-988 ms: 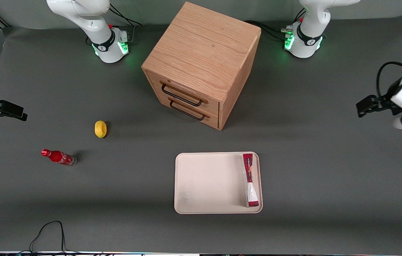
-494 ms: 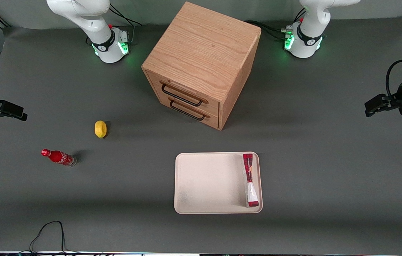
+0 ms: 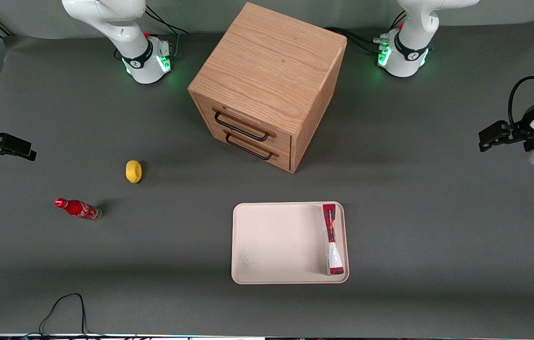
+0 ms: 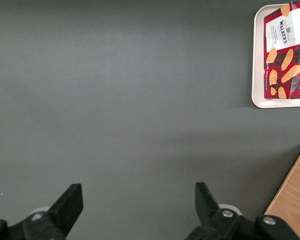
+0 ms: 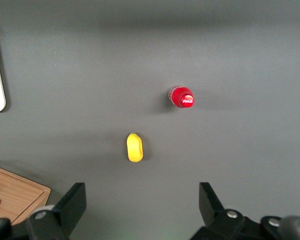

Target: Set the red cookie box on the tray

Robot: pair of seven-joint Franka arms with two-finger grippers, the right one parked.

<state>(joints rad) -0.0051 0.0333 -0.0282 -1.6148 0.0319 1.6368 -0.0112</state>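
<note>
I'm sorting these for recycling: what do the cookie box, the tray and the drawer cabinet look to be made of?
Cookie box: likely glossy printed cardboard, with sharp folded edges. Tray: probably matte cream plastic, with a moulded rim and rounded corners. Drawer cabinet: light wood or veneer with visible grain and dark, metal-looking handles. The gripper hangs open over bare table, away from the tray.
</note>
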